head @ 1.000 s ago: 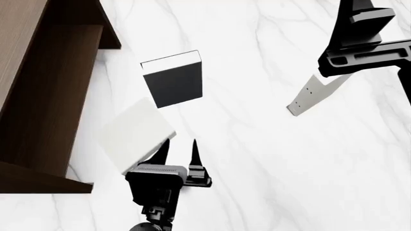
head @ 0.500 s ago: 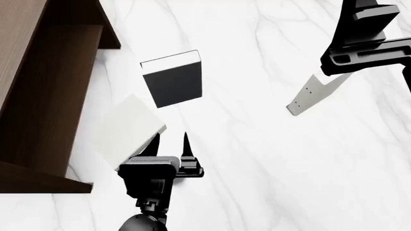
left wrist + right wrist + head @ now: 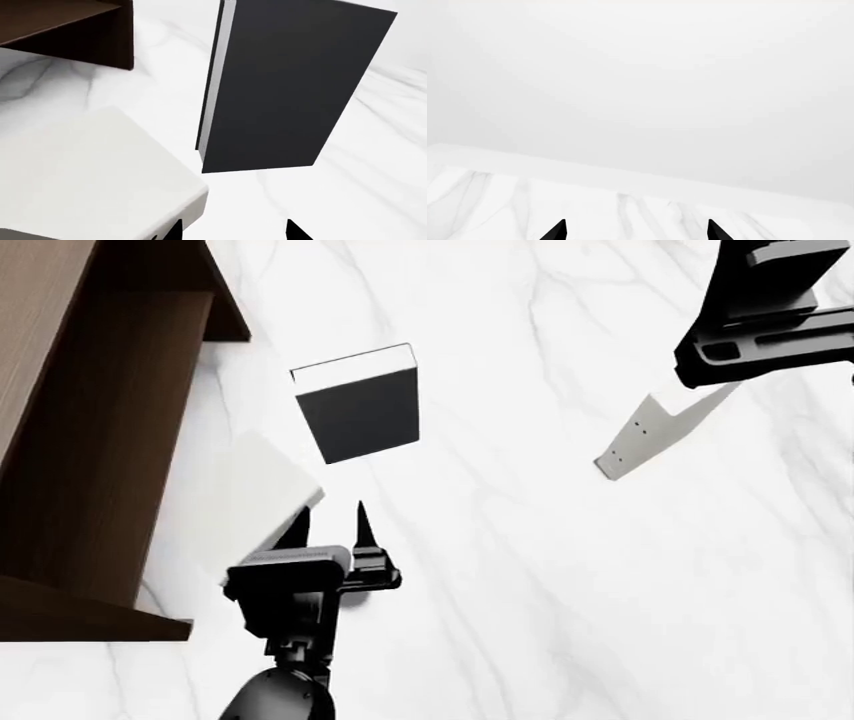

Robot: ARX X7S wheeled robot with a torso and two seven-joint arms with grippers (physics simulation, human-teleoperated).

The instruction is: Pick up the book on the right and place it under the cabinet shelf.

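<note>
The book (image 3: 651,436), pale with two dark dots on its spine, stands tilted on the marble at the right. My right gripper (image 3: 714,370) hovers just above its upper end. In the right wrist view this gripper (image 3: 636,231) is open and empty, and the book fills the upper part. The cabinet shelf (image 3: 80,420) is the large dark brown piece at the left, also seen in the left wrist view (image 3: 73,30). My left gripper (image 3: 328,527) is open, one finger against a second pale book (image 3: 251,505).
A black-covered book (image 3: 360,408) with white page edges lies between the two pale ones and stands in the upper middle and right of the left wrist view (image 3: 287,85). The second pale book (image 3: 87,170) lies close to the cabinet's open side. White marble surface (image 3: 534,570) spreads around.
My left gripper has moved left and forward, sliding the second pale book toward the cabinet. My right gripper has shifted slightly up and to the right. The book on the right has not moved.
</note>
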